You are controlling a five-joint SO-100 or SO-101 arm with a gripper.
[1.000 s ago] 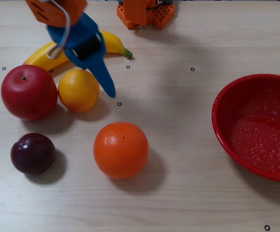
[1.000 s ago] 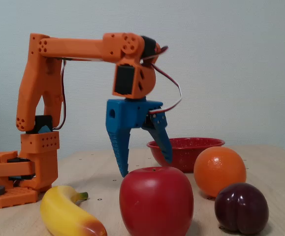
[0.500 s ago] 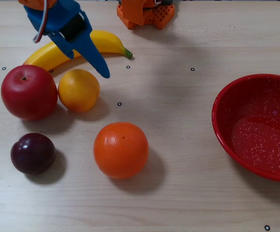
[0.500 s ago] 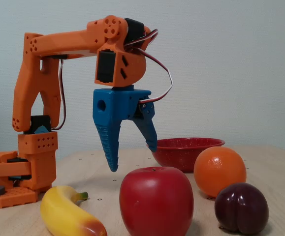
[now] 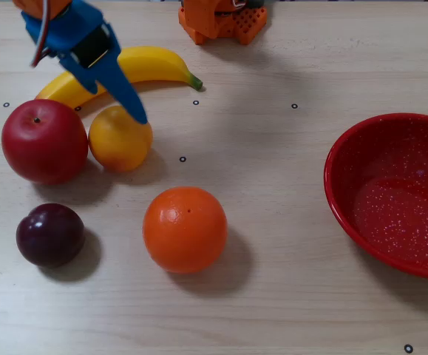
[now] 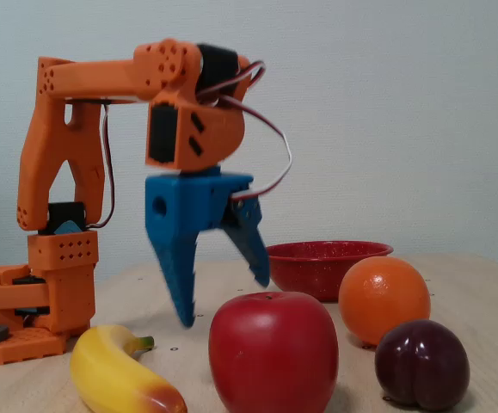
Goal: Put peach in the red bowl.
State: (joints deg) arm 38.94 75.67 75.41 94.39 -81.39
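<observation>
The peach (image 5: 117, 140), small and yellow-orange, rests on the table against the red apple (image 5: 43, 140). My blue gripper (image 5: 121, 100) hangs above the peach's far edge and the banana, its long finger tip overlapping the peach's top in the top-down fixed view. From the side fixed view the gripper (image 6: 223, 301) is open, nothing between its fingers, tips above the table; the peach is hidden behind the apple (image 6: 273, 351) there. The red bowl (image 5: 347, 144) sits at the right edge with nothing in it, and shows far back in the side view as the red bowl (image 6: 326, 251).
A banana (image 5: 151, 63) lies behind the peach. An orange (image 5: 185, 229) and a dark plum (image 5: 49, 234) sit nearer the front. The arm's orange base (image 5: 221, 18) stands at the top edge. Bare table lies between the orange and the bowl.
The open gripper has swung left in the top-down view, from beside the peach's right side to over the banana and the peach's top. No fruit has moved.
</observation>
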